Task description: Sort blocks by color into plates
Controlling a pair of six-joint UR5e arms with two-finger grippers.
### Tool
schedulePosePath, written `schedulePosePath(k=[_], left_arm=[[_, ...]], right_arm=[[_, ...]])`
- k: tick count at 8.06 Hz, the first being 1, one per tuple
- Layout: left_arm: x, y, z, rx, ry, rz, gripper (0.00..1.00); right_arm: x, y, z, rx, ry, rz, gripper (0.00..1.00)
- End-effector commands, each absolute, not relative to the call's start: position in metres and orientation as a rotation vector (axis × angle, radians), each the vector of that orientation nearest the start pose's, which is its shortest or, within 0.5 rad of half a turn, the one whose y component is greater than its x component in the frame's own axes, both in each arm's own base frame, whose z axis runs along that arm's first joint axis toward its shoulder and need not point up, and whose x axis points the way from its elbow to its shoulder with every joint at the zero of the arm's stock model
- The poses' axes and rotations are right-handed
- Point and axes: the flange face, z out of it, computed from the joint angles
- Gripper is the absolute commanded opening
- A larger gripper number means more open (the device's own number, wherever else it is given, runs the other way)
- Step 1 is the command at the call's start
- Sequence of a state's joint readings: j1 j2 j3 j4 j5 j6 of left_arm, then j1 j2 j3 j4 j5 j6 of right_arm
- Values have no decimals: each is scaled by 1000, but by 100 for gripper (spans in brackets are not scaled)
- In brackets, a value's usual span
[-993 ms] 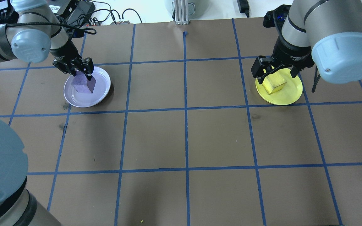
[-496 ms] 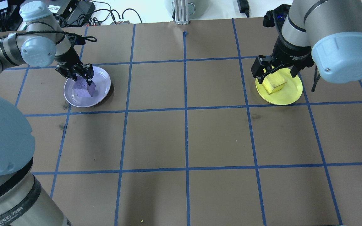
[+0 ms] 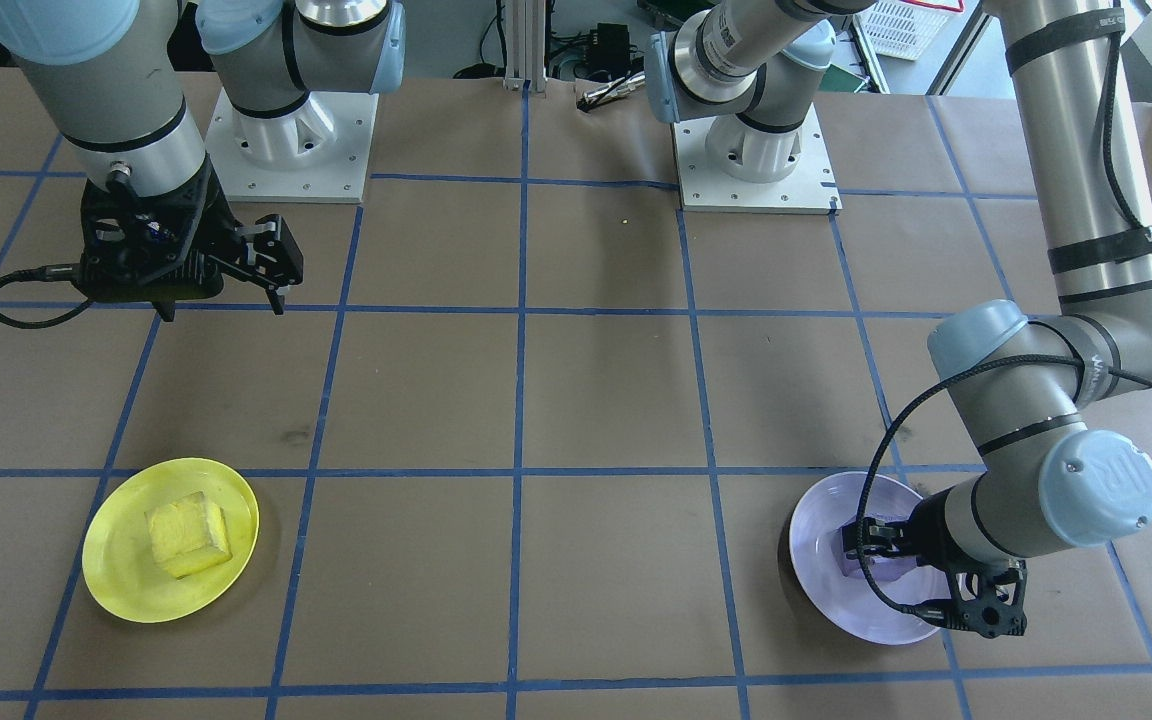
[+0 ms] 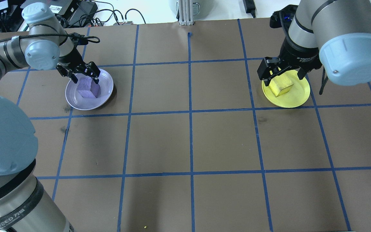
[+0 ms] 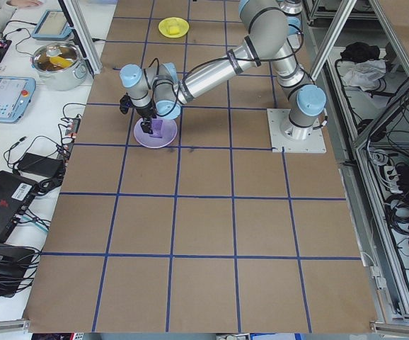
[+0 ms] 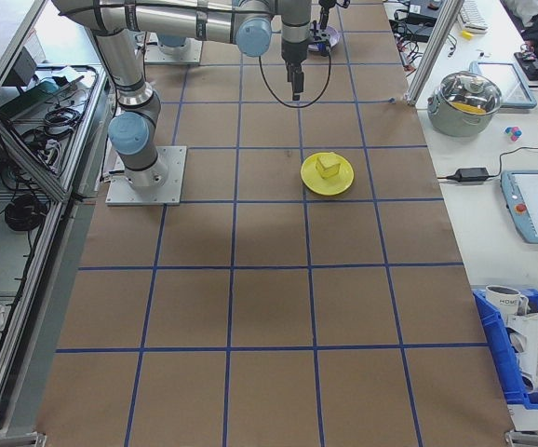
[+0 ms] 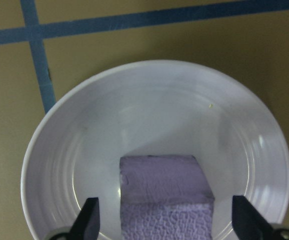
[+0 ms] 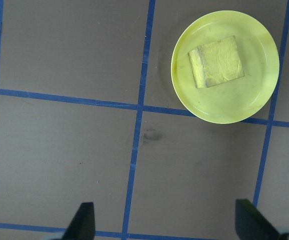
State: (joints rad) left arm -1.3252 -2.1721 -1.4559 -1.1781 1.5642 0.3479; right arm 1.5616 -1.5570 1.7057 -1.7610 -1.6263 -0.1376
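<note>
Between the left pincer's [image 4: 83,72] spread jaws, the purple block [image 4: 89,89] rests in the lavender plate [image 4: 105,93], matching colour. Well beyond the right pincer [image 3: 221,268], also agape, the yellow block [image 3: 187,536] sits in the yellow plate [image 3: 111,575].

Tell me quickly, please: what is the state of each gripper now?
Left gripper: open, fingers on either side of the purple block in the lavender plate, not gripping.
Right gripper: open, holding nothing.
</note>
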Motion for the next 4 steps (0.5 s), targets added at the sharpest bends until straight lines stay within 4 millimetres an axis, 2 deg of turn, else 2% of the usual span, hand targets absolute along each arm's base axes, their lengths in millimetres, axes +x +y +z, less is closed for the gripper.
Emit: schedulePosePath(k=[1, 2, 3, 4], left_arm=[[7, -691, 302, 210, 3153, 92, 100], [-12, -680, 349, 249, 3146, 74, 100], [-26, -661, 390, 263, 3138, 57, 100], [-36, -635, 433, 201, 3140, 23, 100]], right_arm=[[123, -499, 434, -202, 3193, -60, 100], [123, -498, 434, -194, 3192, -58, 100], [125, -498, 434, -201, 3176, -56, 100], [125, -498, 433, -206, 3172, -49, 100]])
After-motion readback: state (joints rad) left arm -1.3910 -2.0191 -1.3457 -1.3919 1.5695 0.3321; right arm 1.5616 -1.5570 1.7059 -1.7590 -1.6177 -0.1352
